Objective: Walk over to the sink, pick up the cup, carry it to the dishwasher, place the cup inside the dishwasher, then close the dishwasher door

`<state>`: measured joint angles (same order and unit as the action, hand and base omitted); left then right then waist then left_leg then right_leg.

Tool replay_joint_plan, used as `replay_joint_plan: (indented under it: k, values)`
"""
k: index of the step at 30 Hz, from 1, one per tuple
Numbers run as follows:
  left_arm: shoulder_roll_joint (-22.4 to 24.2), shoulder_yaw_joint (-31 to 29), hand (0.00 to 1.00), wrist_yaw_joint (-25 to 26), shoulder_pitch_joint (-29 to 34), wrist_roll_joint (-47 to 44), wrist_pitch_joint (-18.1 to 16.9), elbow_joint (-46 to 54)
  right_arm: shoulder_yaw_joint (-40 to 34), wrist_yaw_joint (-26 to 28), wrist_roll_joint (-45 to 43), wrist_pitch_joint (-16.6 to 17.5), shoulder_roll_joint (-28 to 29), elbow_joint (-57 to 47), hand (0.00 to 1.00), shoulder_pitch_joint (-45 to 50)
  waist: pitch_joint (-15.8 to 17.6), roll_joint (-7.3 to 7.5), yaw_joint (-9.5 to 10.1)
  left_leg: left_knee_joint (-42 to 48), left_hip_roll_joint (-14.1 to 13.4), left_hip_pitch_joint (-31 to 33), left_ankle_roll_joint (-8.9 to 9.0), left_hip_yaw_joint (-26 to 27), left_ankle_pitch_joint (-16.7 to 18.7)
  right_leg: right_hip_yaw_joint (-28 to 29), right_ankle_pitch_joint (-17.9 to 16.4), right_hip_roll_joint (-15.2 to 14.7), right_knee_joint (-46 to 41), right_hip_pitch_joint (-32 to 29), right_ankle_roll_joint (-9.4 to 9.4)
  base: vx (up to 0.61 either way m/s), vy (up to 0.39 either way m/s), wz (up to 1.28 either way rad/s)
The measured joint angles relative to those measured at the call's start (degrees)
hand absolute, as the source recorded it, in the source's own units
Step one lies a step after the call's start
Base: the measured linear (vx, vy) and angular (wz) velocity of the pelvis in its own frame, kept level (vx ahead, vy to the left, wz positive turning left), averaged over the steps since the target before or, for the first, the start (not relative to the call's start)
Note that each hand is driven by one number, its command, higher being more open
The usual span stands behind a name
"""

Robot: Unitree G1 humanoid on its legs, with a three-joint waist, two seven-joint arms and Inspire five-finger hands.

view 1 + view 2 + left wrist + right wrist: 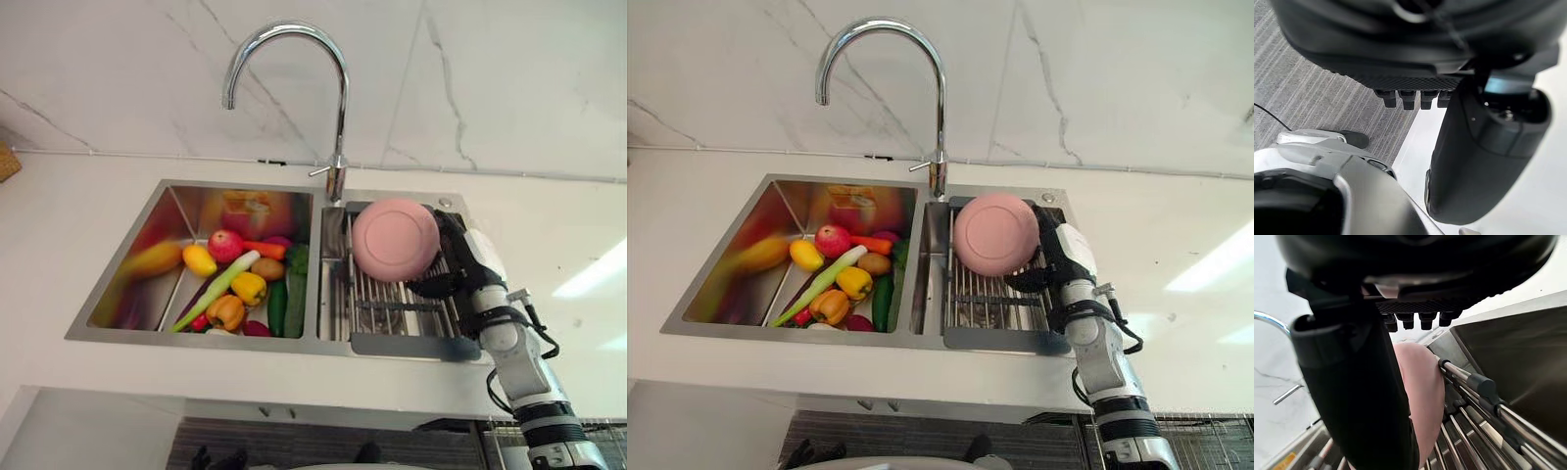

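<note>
One right hand [453, 257] touches the cup [394, 239] from 3 o'clock above the rack [392, 305]; next should come a grip, then a steady lift clear.

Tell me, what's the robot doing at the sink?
The robot's right hand is up against a pink cup on the wire rack in the right half of the sink. The cup is not lifted out yet. Fruit and vegetables lie in the left half. The left hand hangs idle.
</note>
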<state>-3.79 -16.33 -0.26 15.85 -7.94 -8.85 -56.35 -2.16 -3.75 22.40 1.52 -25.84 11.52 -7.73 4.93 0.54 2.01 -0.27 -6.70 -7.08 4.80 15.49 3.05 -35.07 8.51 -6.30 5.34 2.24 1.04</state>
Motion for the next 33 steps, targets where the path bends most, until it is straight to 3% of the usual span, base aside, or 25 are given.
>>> replay_joint_plan:
  k: [11,15,19,23,33]
  values:
    - [0.36,-0.07,1.0,0.02,-0.06,0.01,0.0,0.26,-5.41,0.05,-11.84,-1.26,-0.03,5.3,1.0,-7.36,0.18,-0.16,-0.11,-0.3,0.72,0.08,-0.55,-1.42,-0.37,-1.24,0.09,-0.78,0.0,0.61,0.33,-0.01,0.026,0.07]
    - [0.39,-0.11,1.0,0.01,-0.03,0.08,-0.01,0.33,-6.58,3.68,-16.14,-2.08,-0.86,8.78,1.0,-10.34,0.45,-0.05,-0.05,-0.64,1.17,0.08,-0.82,-1.65,-0.56,-1.42,0.26,-1.21,0.0,0.61,0.59,0.0,0.026,0.04]
    - [0.39,-0.1,1.0,-0.06,-0.17,0.08,-0.01,0.39,-6.29,11.7,-19.47,-3.83,-3.44,14.42,1.0,-14.27,0.56,0.03,0.08,-1.0,1.61,0.09,-1.06,-2.01,-0.72,-1.73,0.44,-1.64,0.0,0.62,0.84,0.0,0.026,0.04]
    - [0.33,-0.11,1.0,-0.13,-0.2,0.07,0.0,0.44,-5.28,16.01,-20.4,-3.88,-5.51,17.98,1.0,-16.74,0.9,0.22,0.18,-1.12,1.89,0.13,-1.18,-2.32,-0.8,-2.22,0.55,-1.91,-0.01,0.69,1.0,0.01,0.015,0.04]
    - [0.2,-0.11,1.0,-0.39,-0.1,-0.05,0.0,1.05,-3.07,19.27,-22.58,-3.99,-10.23,26.67,1.0,-25.56,1.5,0.76,0.26,-1.54,2.75,0.59,-1.88,-3.79,-1.3,-3.24,0.85,-2.77,0.0,0.86,1.41,0.0,0.014,0.07]
